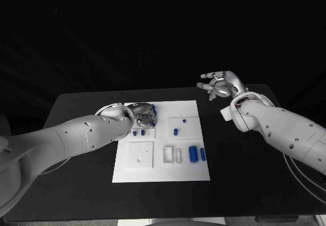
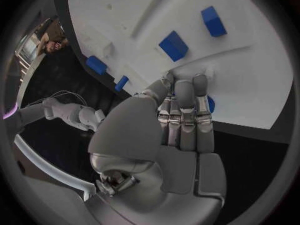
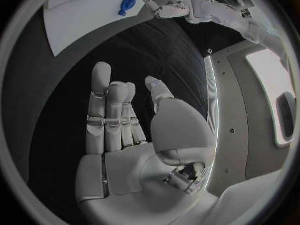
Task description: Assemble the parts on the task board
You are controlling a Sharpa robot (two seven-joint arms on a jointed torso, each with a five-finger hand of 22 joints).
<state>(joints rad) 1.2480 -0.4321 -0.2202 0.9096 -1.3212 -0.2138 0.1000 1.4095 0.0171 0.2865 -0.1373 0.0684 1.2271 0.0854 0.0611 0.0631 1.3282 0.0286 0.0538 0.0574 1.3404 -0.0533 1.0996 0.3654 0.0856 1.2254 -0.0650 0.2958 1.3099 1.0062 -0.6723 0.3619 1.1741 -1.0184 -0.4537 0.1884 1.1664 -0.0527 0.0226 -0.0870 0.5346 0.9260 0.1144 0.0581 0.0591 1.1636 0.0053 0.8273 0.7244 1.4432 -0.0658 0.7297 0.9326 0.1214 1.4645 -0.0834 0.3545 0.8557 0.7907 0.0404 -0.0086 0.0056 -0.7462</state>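
Left silver hand (image 1: 141, 115) pressed fingers-down on a small blue part (image 1: 153, 111) at the flat white task board's (image 1: 163, 174) ten o'clock corner; grip unclear. Right silver hand (image 1: 221, 84) empty, fingers apart, above the black table (image 1: 81, 188) at two o'clock.

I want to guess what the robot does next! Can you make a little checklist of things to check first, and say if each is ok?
1. Task board lies flat on the black table: ok.
2. Left robot hand is over the board's far left corner, fingers down at a blue part: ok.
3. Left robot hand really holds that part: cannot tell, its fingers hide it.
4. Right robot hand is off the board, fingers spread, holding nothing: ok.
5. Two blue cylinders near the board's right side are free to pick: ok.
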